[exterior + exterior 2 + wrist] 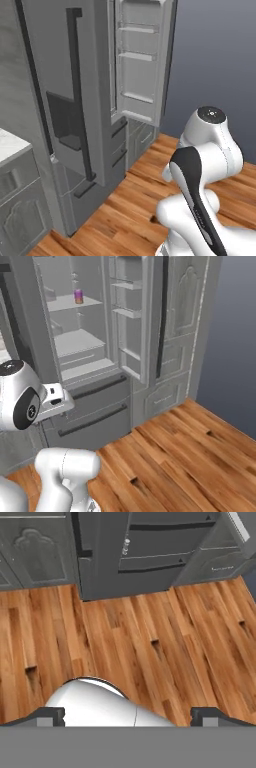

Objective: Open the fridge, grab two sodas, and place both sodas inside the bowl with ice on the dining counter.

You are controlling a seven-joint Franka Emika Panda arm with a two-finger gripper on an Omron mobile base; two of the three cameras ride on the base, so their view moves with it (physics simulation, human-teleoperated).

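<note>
Fridge (pixel 95 381) stands with its right door (pixel 131 321) swung wide open; left door (pixel 75 95) with the dark dispenser recess is partly open. 1 soda can (pixel 78 296), purple fading to orange, sits upright on an upper shelf, near the middle of the lit interior. No 2nd can can be made out.

Gripper (pixel 128 716): fingertips (pixel 50 716) stand far apart at the bottom of the hand view, jaws spread wide, nothing between them. The hand looks down at the wood floor (pixel 150 647), with the fridge drawers (pixel 150 549) at the far edge. The can is well apart from the hand, high above it inside the fridge.
</note>
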